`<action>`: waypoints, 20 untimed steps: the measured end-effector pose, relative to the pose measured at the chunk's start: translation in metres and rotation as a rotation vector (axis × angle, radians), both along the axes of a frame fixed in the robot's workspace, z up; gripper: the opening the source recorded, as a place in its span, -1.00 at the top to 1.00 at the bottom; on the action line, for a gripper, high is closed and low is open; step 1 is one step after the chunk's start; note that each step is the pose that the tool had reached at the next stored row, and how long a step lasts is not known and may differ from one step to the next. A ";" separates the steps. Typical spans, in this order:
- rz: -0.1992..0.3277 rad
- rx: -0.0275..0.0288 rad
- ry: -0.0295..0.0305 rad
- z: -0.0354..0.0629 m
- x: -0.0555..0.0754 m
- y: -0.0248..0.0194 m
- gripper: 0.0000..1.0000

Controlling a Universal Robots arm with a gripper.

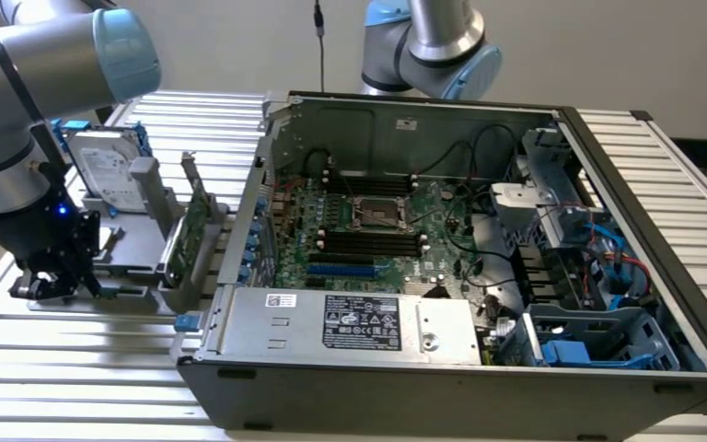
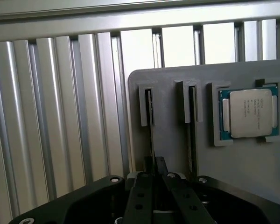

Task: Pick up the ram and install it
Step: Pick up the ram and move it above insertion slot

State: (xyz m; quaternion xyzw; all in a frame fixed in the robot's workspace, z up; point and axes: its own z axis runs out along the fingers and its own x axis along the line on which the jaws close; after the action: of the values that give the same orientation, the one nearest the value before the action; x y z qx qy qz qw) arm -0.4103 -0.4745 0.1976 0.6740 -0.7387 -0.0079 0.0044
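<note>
The ram (image 2: 150, 116) stands on edge in the first slot of a grey holder (image 2: 252, 168), showing as a thin dark strip. My gripper (image 2: 154, 179) sits over its near end, black fingers (image 2: 141, 196) pressed together on the strip's edge. In the exterior view my gripper (image 1: 52, 281) hangs low over the holder (image 1: 133, 249) at the exterior view's left, beside the open computer case (image 1: 452, 368). The motherboard's black slots (image 1: 372, 241) lie inside the case, on either side of the processor socket (image 1: 372, 212).
A second thin stick (image 2: 192, 130) fills the neighbouring slot, and a processor chip (image 2: 250, 113) rests in a pocket beside it. A hard drive (image 1: 108, 170) and a green expansion card (image 1: 188, 235) stand upright on the holder. Another arm's base (image 1: 434, 46) rises behind the case.
</note>
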 end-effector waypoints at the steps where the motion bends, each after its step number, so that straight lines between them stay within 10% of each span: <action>1: 0.000 -0.0001 0.0001 0.0006 0.000 0.0000 0.73; 20: 0.000 0.0000 0.0000 0.0346 0.000 0.0000 0.73</action>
State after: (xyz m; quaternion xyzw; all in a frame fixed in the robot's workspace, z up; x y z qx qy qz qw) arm -0.4104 -0.4745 0.2322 0.6740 -0.7387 -0.0079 0.0044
